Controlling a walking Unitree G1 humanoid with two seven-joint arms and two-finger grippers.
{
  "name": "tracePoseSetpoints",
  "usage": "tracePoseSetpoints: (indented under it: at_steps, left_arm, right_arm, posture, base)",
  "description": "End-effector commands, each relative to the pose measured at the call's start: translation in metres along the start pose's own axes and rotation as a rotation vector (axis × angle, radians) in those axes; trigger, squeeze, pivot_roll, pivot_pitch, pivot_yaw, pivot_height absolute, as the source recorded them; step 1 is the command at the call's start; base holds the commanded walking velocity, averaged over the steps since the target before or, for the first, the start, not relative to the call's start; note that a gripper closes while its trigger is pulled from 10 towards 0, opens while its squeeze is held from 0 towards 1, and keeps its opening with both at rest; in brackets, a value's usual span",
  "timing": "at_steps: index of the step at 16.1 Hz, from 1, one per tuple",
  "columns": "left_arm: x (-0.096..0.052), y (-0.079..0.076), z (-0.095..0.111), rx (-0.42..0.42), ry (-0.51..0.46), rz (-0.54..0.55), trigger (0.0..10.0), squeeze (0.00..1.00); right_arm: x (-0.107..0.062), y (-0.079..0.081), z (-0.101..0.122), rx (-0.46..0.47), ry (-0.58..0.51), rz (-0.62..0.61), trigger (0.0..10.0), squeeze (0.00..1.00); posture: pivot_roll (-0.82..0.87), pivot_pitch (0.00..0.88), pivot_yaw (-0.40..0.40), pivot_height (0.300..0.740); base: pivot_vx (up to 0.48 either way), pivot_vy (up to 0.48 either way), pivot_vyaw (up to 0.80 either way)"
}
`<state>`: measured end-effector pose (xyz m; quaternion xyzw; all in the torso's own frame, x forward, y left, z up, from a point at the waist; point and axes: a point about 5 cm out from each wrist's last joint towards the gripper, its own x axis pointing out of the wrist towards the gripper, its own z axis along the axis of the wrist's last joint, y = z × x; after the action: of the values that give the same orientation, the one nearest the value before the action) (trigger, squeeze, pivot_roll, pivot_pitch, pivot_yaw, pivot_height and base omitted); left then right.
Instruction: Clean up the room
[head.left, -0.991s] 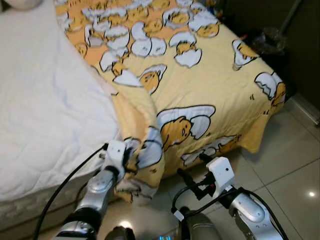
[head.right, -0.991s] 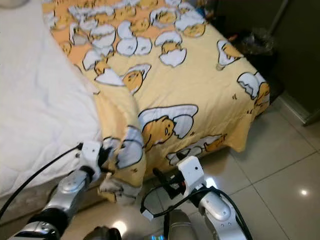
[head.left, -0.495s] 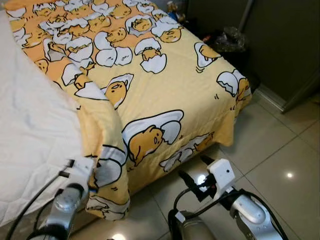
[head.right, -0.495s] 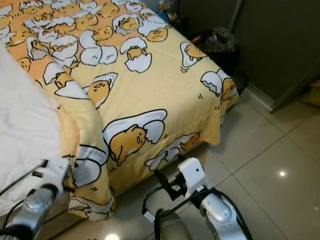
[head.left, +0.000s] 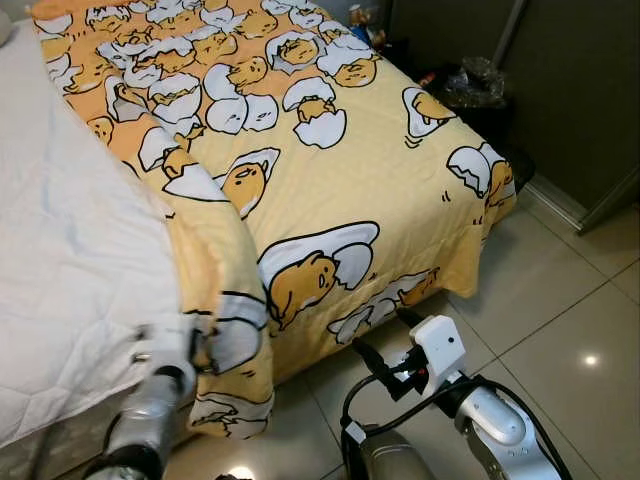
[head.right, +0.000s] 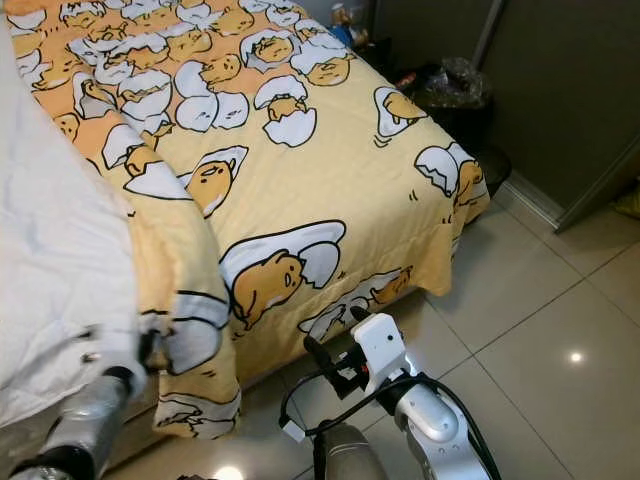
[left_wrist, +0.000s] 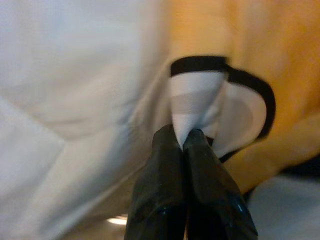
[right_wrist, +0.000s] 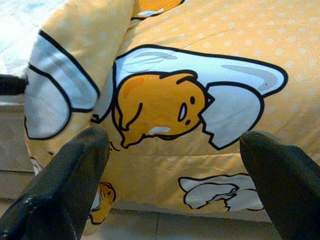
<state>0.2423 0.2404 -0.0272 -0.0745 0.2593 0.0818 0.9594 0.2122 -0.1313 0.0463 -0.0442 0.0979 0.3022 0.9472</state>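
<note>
A yellow blanket (head.left: 330, 170) printed with cartoon eggs covers the right part of the bed and hangs over its foot. Its near edge is folded into a hanging corner (head.left: 235, 340) beside the bare white mattress cover (head.left: 70, 250). My left gripper (head.left: 200, 345) is at that corner, and in the left wrist view it (left_wrist: 184, 136) is shut on a pinch of the blanket's white-and-black print. My right gripper (head.left: 385, 338) hovers well above the floor in front of the bed's foot. It is open, and the hanging blanket (right_wrist: 165, 105) lies beyond its spread fingers.
Glossy beige floor tiles (head.left: 560, 300) run along the right of the bed. A black rubbish bag (head.left: 470, 85) sits by the bed's far corner, in front of a dark wall or wardrobe (head.left: 580, 90). Small items (head.left: 362, 15) stand beyond the far end of the bed.
The camera has swung right, so the whole scene shifted. My left gripper still holds the blanket's corner and now sits lower and farther left in the picture. The right arm has hardly moved.
</note>
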Motion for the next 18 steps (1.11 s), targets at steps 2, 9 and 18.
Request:
tracePoseSetpoints:
  at_steps: [2, 9, 18]
  left_arm:
    - [-0.014, 0.031, -0.025, -0.187, 0.111, 0.132, 0.0, 0.0]
    - [0.0, 0.024, 0.028, 0.397, -0.077, 0.253, 10.0, 1.0]
    - [0.022, -0.068, 0.131, 0.179, -0.467, -0.055, 10.0, 0.0]
  right_arm:
    - [0.001, -0.002, 0.001, 0.002, -0.005, -0.006, 10.0, 0.0]
    - [0.002, 0.001, 0.001, 0.006, -0.003, 0.01, 10.0, 0.0]
    - [0.013, -0.008, 0.015, -0.002, -0.059, -0.05, 10.0, 0.0]
  posture:
    - [-0.22, 0.141, 0.061, 0.731]
    - [-0.2, 0.148, 0.062, 0.731]
    - [-0.21, 0.147, 0.048, 0.731]
  base:
    - [0.0, 0.0, 0.0]
    - [0.0, 0.0, 0.0]
    - [0.0, 0.0, 0.0]
